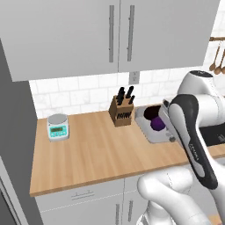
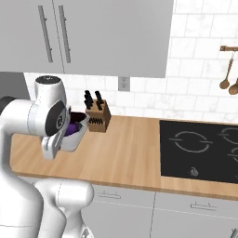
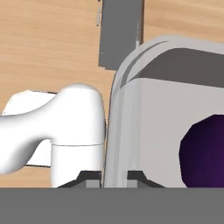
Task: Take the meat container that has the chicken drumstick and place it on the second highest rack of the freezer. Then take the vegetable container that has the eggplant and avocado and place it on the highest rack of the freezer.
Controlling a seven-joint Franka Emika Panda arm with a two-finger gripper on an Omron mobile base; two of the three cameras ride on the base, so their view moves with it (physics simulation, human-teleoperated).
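Observation:
My gripper (image 3: 113, 177) is shut on the rim of the vegetable container (image 1: 147, 127), a pale grey tray held tilted above the wooden counter (image 1: 96, 149). Inside it lie the purple eggplant (image 1: 157, 125) and, just behind, the dark avocado (image 1: 150, 113). In the hand view, the tray's rim (image 3: 118, 109) runs between my fingertips, with the eggplant (image 3: 205, 151) at the right. From the right base view, the container (image 2: 78, 135) shows behind my forearm, close to the knife block. The freezer's grey side (image 1: 15, 140) stands at the far left. Its racks, the meat container and the chicken drumstick are out of view.
A knife block (image 1: 121, 110) stands at the wall beside the tray. A small kitchen scale (image 1: 58, 126) sits at the counter's left. A black cooktop (image 2: 200, 151) lies to the right, wooden spoons (image 2: 228, 69) hang above it, and grey upper cabinets (image 1: 110, 35) overhang the counter.

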